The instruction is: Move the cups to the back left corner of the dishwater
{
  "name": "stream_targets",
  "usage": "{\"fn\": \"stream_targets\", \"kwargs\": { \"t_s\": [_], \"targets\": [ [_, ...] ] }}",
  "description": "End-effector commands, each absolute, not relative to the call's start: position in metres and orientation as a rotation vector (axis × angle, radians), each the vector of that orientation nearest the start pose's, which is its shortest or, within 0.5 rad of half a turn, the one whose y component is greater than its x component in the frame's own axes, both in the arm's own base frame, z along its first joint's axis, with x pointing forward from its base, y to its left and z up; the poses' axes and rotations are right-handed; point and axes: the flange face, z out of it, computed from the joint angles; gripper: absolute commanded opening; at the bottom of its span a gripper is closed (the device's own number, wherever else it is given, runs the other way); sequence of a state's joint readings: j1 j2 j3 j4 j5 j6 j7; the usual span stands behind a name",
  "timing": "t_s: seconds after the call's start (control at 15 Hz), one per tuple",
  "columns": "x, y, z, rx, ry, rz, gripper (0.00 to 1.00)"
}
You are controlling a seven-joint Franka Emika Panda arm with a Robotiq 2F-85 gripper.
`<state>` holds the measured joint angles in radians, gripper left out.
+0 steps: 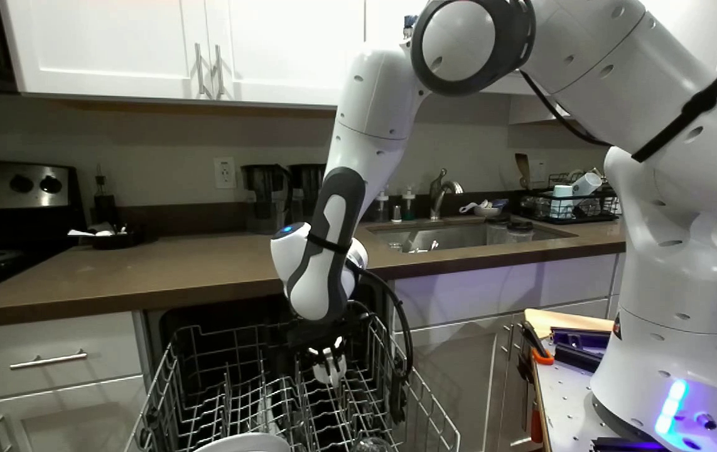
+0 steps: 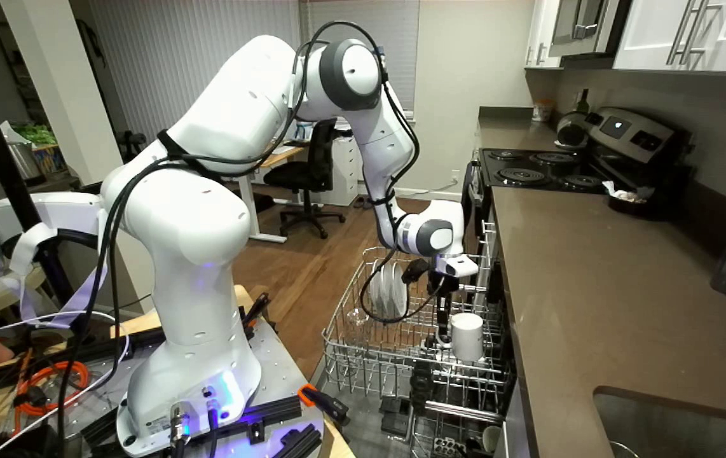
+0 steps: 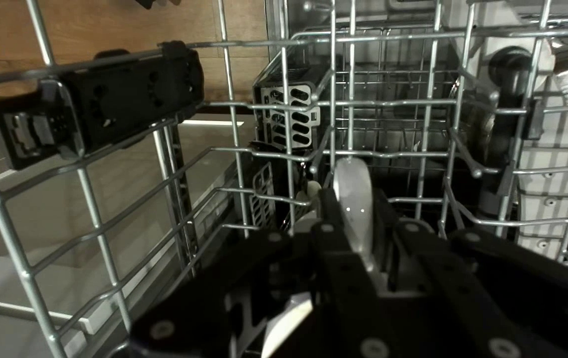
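From where I stood, the arm (image 1: 365, 113) bent down into the dishwasher rack (image 1: 226, 389), and the gripper (image 3: 357, 199) pointed downward among the wires. Its fingers (image 3: 331, 209) were pinched together on the loop handle (image 3: 352, 179) of a white mug (image 2: 468, 337), a strip of white showing between the two dark tips. The mug's body was just beside the gripper, on the side toward the counter (image 2: 592, 273), its walls close to vertical; I could not tell whether its lower end touched the wires. On the gripper's other side, away from the counter, plates (image 2: 388, 292) stood on edge in the same rack, with a clear glass (image 2: 356, 327) near them. Below the gripper, through the wires, I saw a cutlery basket (image 3: 294, 117). A black cable (image 1: 405, 326) hung in a loop beside the gripper. The robot's base (image 1: 660, 351), glowing blue, was well apart from the gripper, and so was the stove (image 2: 534, 168), past the counter's far end.
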<state>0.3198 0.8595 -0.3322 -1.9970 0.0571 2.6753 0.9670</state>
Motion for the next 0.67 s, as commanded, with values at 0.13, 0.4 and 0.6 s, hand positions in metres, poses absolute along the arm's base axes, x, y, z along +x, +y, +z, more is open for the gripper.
{"fn": "stream_targets", "kwargs": {
  "t_s": [0.13, 0.4, 0.6],
  "targets": [
    [0.551, -0.007, 0.068, -3.063, 1.508, 0.042, 0.1],
    [0.556, -0.005, 0.056, -3.064, 1.482, 0.024, 0.18],
    [0.552, -0.004, 0.061, -3.064, 1.478, 0.03, 0.18]
  ]
}}
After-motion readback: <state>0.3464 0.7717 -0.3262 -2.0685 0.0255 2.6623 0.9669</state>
